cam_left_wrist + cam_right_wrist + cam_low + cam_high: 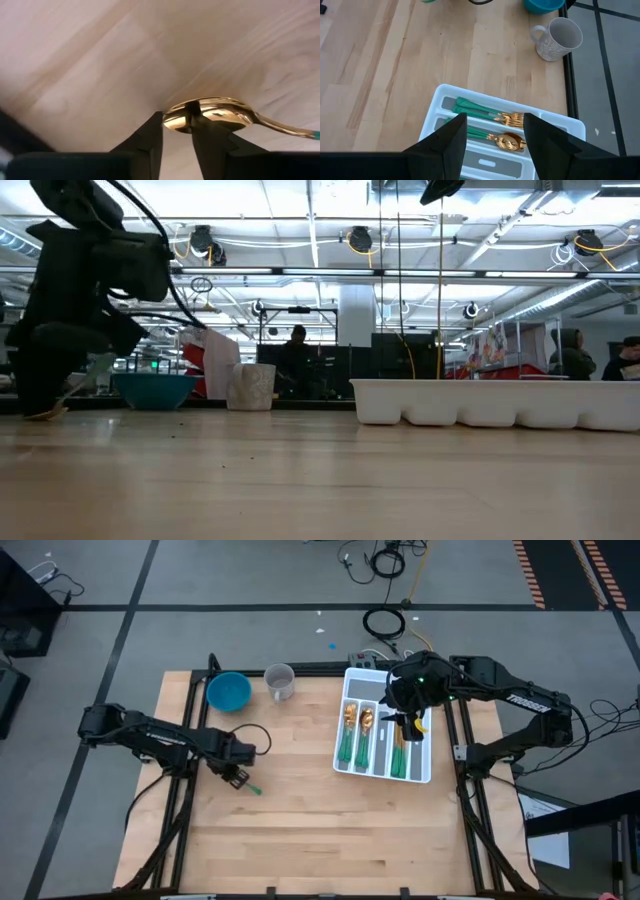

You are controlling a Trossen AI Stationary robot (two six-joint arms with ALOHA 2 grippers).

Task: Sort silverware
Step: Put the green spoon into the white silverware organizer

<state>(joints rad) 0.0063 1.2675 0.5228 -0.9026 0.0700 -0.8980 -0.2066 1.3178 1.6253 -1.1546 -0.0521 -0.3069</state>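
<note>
One piece of the silverware, a spoon [220,112] with a shiny gold bowl and a slim green handle [253,788], lies on the wooden table at the left. My left gripper [177,120] points down at it, closing about the bowl's end; it shows in the high view too [237,778]. Several more green-handled gold pieces [355,735] lie in the compartments of a white tray [420,772] at the right. My right gripper [495,122] hangs open above the tray with nothing between its fingers. My left gripper has the tip end of the spoon's gold bowl [172,119] between its two fingers, coming from above and pointing down. One finger [152,135] meets the bowl's rim; the other [205,132] stands in front of the bowl. The spoon rests on the table.
A blue bowl [228,691] and a pale cup [280,682] stand at the table's far edge, left of the tray. Bare wood lies between the left gripper and the tray and toward the near edge. People show in the room beyond.
</note>
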